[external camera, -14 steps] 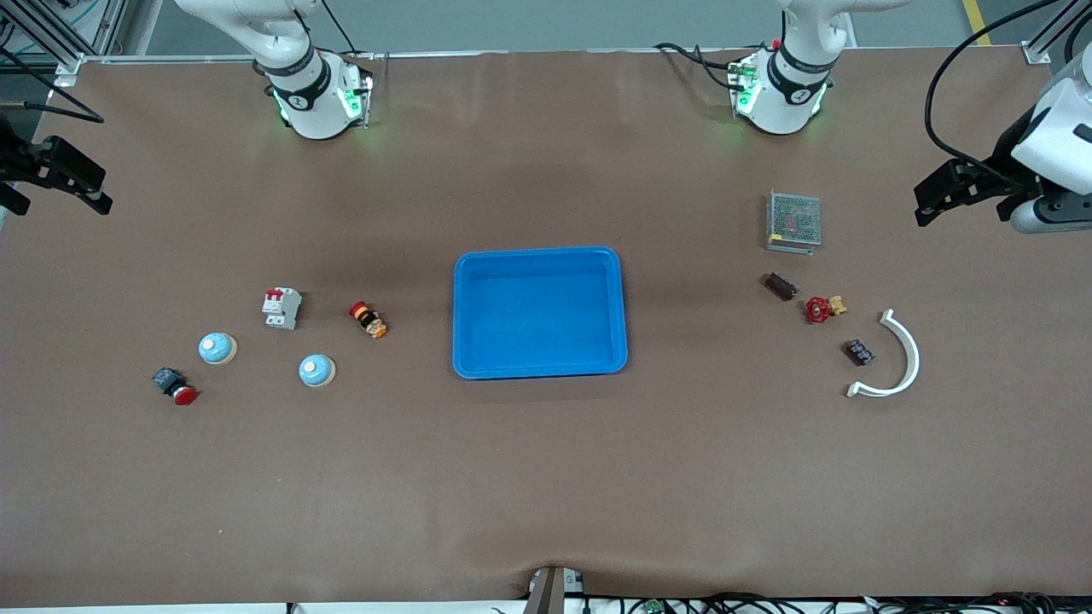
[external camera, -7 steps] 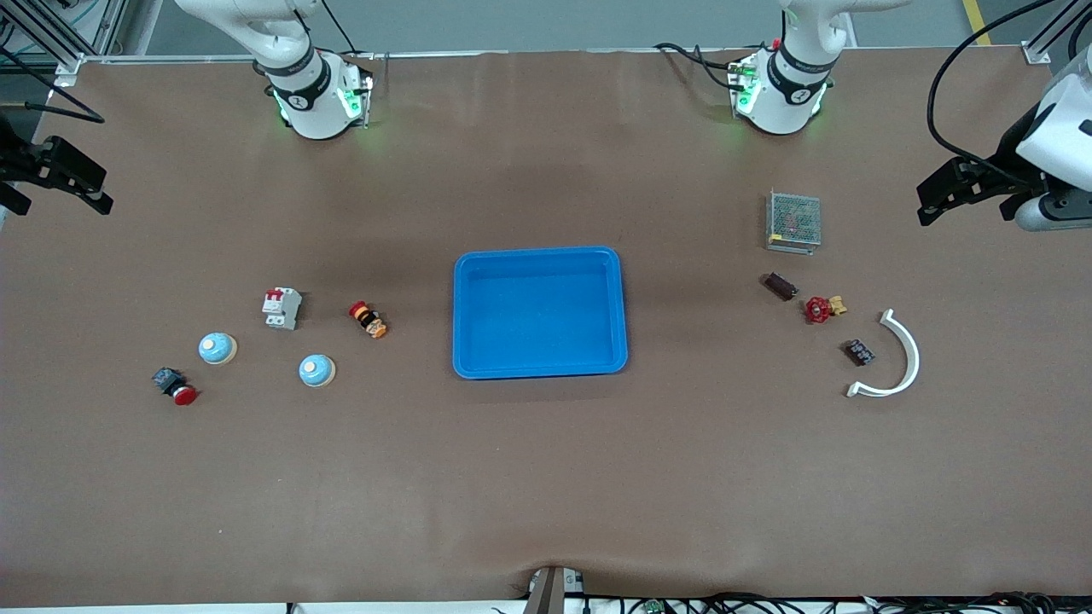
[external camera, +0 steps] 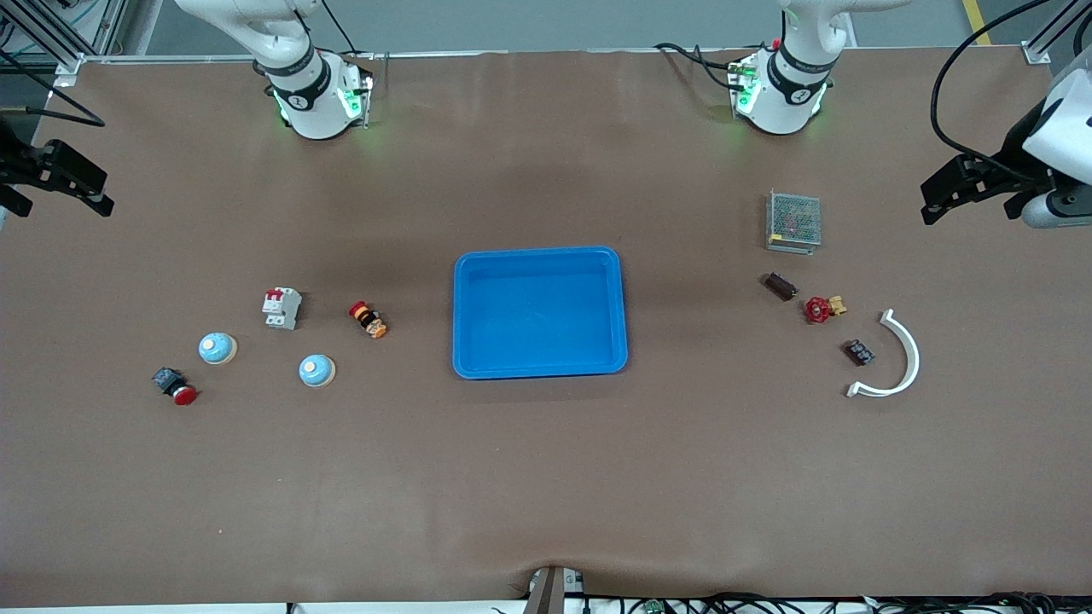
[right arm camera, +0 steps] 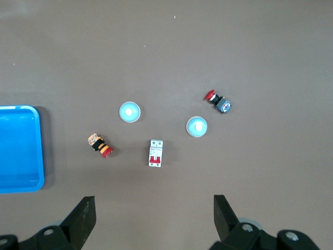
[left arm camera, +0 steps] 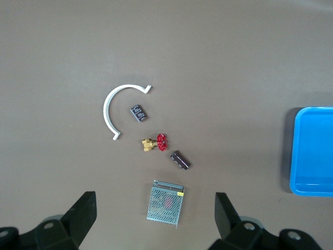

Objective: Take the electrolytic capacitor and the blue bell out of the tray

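Observation:
Two light-blue domed bells [external camera: 217, 348] [external camera: 316, 370] sit on the brown table toward the right arm's end; the right wrist view shows them too [right arm camera: 129, 111] [right arm camera: 196, 126]. A dark cylindrical capacitor [external camera: 781, 286] [left arm camera: 180, 160] lies toward the left arm's end, beside a red valve. The blue tray [external camera: 539, 256] stands mid-table with nothing in it. My left gripper [external camera: 943, 192] [left arm camera: 154, 198] hangs open high over its end of the table. My right gripper [external camera: 98, 192] [right arm camera: 153, 200] hangs open high over the other end. Neither holds anything.
Near the capacitor are a perforated metal box [external camera: 793, 221], a red valve [external camera: 819, 309], a small black block [external camera: 858, 351] and a white curved strip [external camera: 904, 358]. Near the bells lie a white circuit breaker [external camera: 281, 308], an orange-red switch [external camera: 368, 320] and a red push button [external camera: 175, 385].
The left gripper has drifted a little toward the table's outer edge and upward in the front view. The right gripper has barely shifted. Nothing on the table has moved.

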Robot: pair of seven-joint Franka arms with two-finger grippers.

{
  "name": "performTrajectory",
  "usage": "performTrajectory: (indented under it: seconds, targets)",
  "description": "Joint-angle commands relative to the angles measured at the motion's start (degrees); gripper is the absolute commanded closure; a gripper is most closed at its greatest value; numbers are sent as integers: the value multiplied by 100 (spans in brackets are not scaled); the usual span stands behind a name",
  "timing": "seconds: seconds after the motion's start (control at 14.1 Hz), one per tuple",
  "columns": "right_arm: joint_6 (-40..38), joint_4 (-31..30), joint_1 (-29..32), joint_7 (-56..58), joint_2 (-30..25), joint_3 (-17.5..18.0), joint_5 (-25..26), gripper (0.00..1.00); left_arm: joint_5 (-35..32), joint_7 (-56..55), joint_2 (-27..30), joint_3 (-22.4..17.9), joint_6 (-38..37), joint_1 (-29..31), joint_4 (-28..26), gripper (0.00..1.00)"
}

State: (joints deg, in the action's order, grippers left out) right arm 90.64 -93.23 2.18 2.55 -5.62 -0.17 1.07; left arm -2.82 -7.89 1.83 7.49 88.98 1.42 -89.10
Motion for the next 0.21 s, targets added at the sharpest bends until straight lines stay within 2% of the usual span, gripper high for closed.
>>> performTrajectory:
  seconds: [0.0,0.14]
  targets:
    - [-458,706,177,18,499,69,-90,0,62,173,28,-20,-91,16,60,0]
    - [-451,763,152,18,483,43,-99,0,62,173,28,-29,-91,16,60,0]
